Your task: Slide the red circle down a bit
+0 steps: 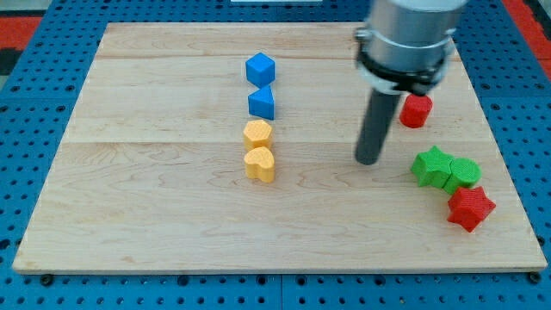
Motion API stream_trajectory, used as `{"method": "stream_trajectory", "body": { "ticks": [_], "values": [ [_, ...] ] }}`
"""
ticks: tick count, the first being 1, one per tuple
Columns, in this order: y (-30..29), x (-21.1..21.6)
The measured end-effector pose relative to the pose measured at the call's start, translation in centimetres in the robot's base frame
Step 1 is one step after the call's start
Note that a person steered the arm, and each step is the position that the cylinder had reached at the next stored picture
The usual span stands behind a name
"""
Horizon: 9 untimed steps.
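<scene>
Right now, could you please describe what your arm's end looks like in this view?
A wide grey cylindrical housing with a black ring beneath it narrows into a straight dark rod; my tip is its blunt, flat end. No cables or markings show.

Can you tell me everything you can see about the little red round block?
The red circle is a small, squat round block, plain red and smooth like plastic. It stands upright on the wooden board near the view's top right. The arm's body appears close to its left edge. No other block touches it. My tip rests lower, to its left, apart from it.
</scene>
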<state>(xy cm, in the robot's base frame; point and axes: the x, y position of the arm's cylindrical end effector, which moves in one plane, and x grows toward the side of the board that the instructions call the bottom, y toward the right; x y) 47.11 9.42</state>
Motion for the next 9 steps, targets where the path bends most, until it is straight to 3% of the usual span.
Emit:
{"method": "stream_trajectory", "body": {
  "ticks": [1,3,4,6,7,9],
  "values": [
    [-3.4,-2.5],
    [-4.6,-8.1],
    [0.9,-9.1],
    [5.7,-12.8],
    [14.1,-12.5],
    [17.8,-12.5]
  ]
}}
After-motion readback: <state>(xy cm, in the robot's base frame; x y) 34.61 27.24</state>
